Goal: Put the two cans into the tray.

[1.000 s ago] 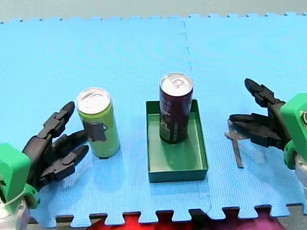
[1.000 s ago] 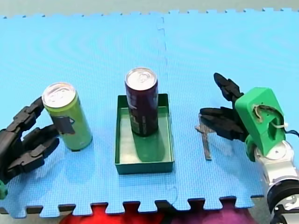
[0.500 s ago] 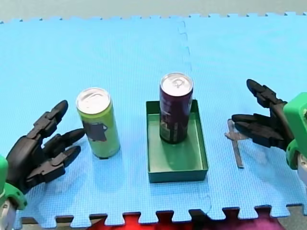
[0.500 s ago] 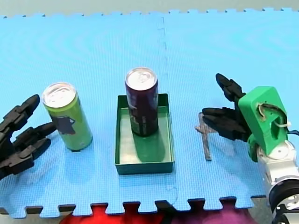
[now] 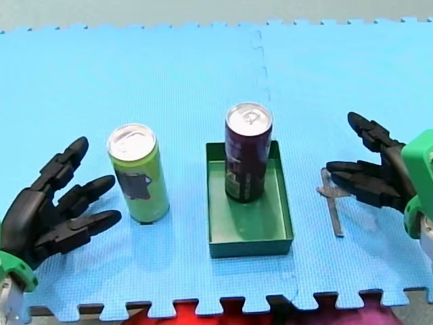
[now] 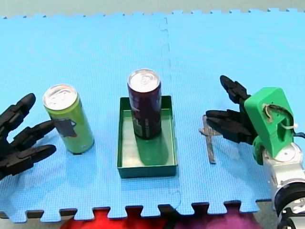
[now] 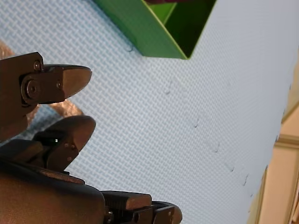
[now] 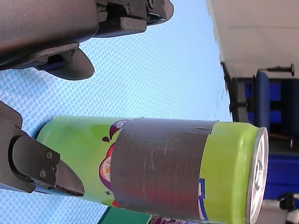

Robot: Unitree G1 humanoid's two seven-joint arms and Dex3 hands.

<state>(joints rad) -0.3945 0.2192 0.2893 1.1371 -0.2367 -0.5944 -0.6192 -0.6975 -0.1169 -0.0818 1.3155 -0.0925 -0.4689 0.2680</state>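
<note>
A dark purple can point(image 5: 247, 152) stands upright in the far half of the green tray point(image 5: 249, 229). A light green can point(image 5: 139, 173) with a grey tape patch stands upright on the blue mat, left of the tray. My left hand point(image 5: 64, 210) is open just left of the green can, not touching it. The second wrist view has the green can point(image 8: 154, 172) close in front of black fingers point(image 8: 39, 168). My right hand point(image 5: 369, 172) is open to the right of the tray, holding nothing.
A cross of grey tape lies on the mat under my right hand. The mat's jagged front edge point(image 5: 223, 308) runs near the tray's front, with red and purple cloth below it. The first wrist view shows a tray corner point(image 7: 161, 32).
My left hand has turned a little but barely moved. The right hand stayed about where it was. Both cans and the tray stayed put.
</note>
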